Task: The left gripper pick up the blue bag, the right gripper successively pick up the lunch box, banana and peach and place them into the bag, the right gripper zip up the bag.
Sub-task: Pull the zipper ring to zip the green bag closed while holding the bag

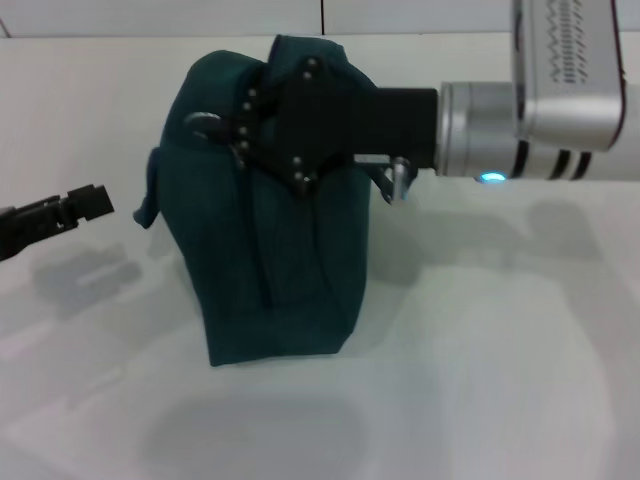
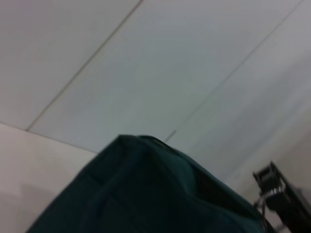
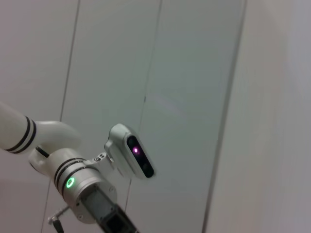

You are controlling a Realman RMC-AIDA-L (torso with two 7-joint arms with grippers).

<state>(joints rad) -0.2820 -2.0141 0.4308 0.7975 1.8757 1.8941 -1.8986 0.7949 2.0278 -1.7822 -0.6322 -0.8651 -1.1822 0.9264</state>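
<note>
The blue bag (image 1: 275, 230) stands closed on the desk (image 1: 500, 350). The right hand (image 1: 262, 125) is at its top, near the zip; I cannot tell its grip. The left hand (image 1: 85, 203) is beside the bag, fingers apart, so the task seems nearly done.

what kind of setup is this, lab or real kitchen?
Likely a lab test bench: plain white tabletop, bare panelled white walls, only the blue bag between the left gripper and right gripper.

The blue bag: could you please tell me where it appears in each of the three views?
Head view: the blue bag stands at centre, on the table.
Left wrist view: its top fills the lower middle.
Right wrist view: not in it.
Shared landmark: the right gripper over the bag's top, also at the left wrist view's edge.
</note>
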